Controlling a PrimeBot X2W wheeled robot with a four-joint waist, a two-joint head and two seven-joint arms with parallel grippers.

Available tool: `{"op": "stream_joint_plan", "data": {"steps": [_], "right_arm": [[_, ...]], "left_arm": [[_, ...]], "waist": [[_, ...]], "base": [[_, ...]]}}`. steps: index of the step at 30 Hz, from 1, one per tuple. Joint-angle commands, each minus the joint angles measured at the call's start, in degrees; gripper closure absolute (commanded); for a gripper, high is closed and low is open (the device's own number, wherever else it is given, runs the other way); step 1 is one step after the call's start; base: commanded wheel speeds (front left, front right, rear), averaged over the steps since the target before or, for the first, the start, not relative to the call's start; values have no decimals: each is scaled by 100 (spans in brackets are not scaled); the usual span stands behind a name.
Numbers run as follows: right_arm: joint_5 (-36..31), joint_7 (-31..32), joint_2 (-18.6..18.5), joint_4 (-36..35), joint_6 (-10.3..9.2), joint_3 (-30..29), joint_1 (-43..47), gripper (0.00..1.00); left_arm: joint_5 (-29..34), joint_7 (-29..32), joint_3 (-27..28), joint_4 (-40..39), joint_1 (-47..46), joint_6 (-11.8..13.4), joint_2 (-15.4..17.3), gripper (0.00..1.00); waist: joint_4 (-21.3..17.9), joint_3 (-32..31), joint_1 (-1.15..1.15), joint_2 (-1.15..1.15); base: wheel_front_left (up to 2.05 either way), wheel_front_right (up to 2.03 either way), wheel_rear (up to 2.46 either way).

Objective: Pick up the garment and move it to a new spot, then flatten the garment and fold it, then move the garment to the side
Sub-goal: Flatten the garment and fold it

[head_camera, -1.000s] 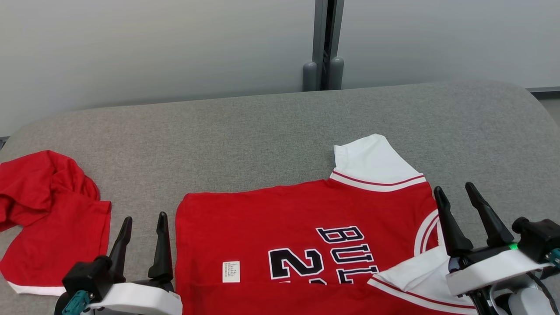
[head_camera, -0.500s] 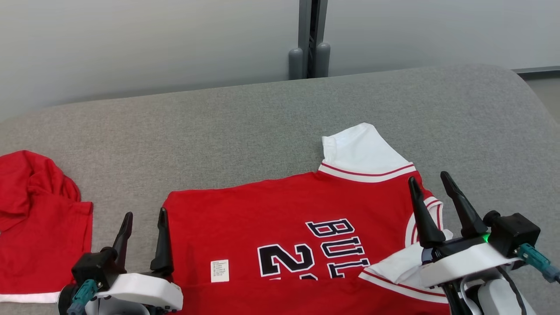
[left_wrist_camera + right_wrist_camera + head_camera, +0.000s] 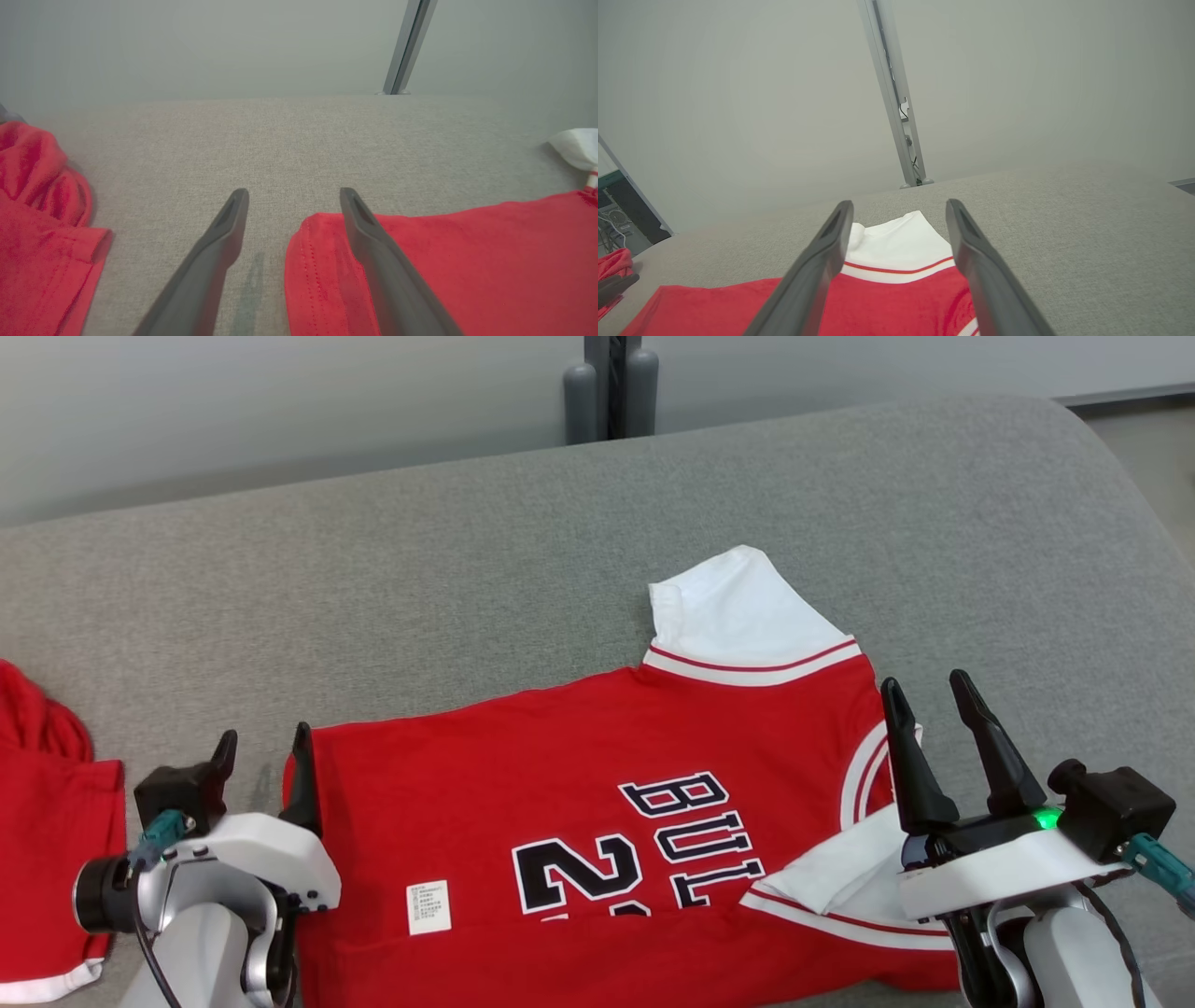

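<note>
A pale grey wall point(image 3: 280, 411) backs my workplace, split by a grey post point(image 3: 611, 383) that stands just behind the far edge of the desk point(image 3: 467, 569). The desk is covered in grey woven fabric and its far right corner is rounded.

The jersey point(image 3: 560, 747) lies flat along the near edge, from the middle toward the right. It is red with black, white-edged letters and a numeral, and a small white label near its hem. One white sleeve with a red stripe spreads toward the far edge. The other is folded in over the body at the near right. A white-and-red collar band curves at its right end.

A second red cloth point(image 3: 47, 840), rumpled and white-hemmed, sits at the near left edge, apart from the jersey.

My right pincer point(image 3: 924, 679) hangs over the collar end, fingers apart, gripping nothing. My left pincer point(image 3: 264, 735) is spread too, astride the jersey's far hem corner, one finger over red cloth and one over bare desk. I cannot tell whether it touches.
</note>
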Motion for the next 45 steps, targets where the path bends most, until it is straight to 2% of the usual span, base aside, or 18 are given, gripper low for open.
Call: {"op": "stream_joint_plan", "data": {"steps": [1, 9, 20, 24, 32, 45], "right_arm": [[61, -34, -3, -37, 0, -38, -91, 0], [113, -33, 14, -90, 0, -108, -115, 0], [93, -34, 67, 7, 0, -44, -127, 0], [95, -34, 78, 32, 0, -11, -140, 0], [124, -34, 53, 60, 0, -23, -96, 0], [163, -34, 64, 122, 0, 32, -143, 0]], "left_arm": [[-15, 33, 14, 171, -201, -47, 32, 0], [225, 195, -265, 832, -625, -99, 154, 0], [238, 226, -410, 1373, -822, -93, 69, 0], [194, 135, -389, 1470, -898, -42, 30, 0], [107, 14, -253, 1561, -968, 134, 154, 0], [159, 325, -599, 1642, -998, -42, -20, 0]], "waist": [[-81, 103, 0, 0], [-135, 236, 0, 0], [-101, 226, 0, 0], [-125, 205, 0, 0], [-160, 188, 0, 0], [-181, 182, 0, 0]], "base": [[0, 0, 0], [0, 0, 0], [0, 0, 0], [0, 0, 0], [0, 0, 0], [0, 0, 0]]}}
